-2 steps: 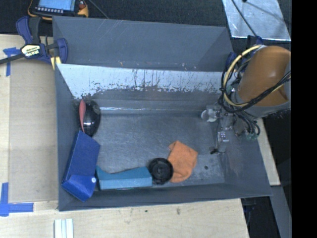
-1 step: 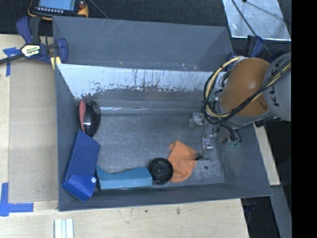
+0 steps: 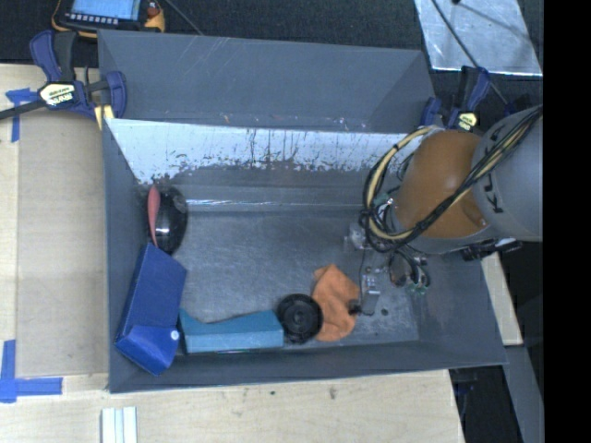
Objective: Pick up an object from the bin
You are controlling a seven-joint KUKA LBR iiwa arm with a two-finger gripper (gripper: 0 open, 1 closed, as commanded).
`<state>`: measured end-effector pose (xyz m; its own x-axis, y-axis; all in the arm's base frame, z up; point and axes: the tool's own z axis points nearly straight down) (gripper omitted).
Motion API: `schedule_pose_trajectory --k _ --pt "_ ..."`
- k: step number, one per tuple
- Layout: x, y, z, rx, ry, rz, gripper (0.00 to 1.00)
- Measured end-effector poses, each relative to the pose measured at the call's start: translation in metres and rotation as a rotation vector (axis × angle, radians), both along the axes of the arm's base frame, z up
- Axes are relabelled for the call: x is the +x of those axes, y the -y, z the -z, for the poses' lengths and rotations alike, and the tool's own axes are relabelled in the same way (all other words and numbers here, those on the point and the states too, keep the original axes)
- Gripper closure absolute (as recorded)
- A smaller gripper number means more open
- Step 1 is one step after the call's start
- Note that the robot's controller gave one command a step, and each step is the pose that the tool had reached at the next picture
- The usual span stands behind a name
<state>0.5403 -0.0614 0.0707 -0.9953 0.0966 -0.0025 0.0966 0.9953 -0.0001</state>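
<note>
My gripper [image 3: 371, 290] hangs low at the bin's front right, right beside the right edge of a crumpled orange cloth [image 3: 332, 301]; whether it touches the cloth I cannot tell. Left of the cloth and against it lies a round black cap [image 3: 298, 317] on the end of a light blue tube [image 3: 231, 330], which lies along the front wall.
A dark blue box [image 3: 151, 308] leans in the front left corner. A black and red rounded thing [image 3: 163, 218] lies by the left wall. The arm's orange cover and cables hang over the bin's right side.
</note>
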Motion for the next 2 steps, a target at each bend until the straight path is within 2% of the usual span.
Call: schedule_pose_trajectory --k 1,2 --pt "-0.0297 0.0196 -0.0003 -0.001 0.002 -0.142 1.0" --pt "-0.0297 0.0196 -0.0003 -0.001 0.002 -0.142 1.0"
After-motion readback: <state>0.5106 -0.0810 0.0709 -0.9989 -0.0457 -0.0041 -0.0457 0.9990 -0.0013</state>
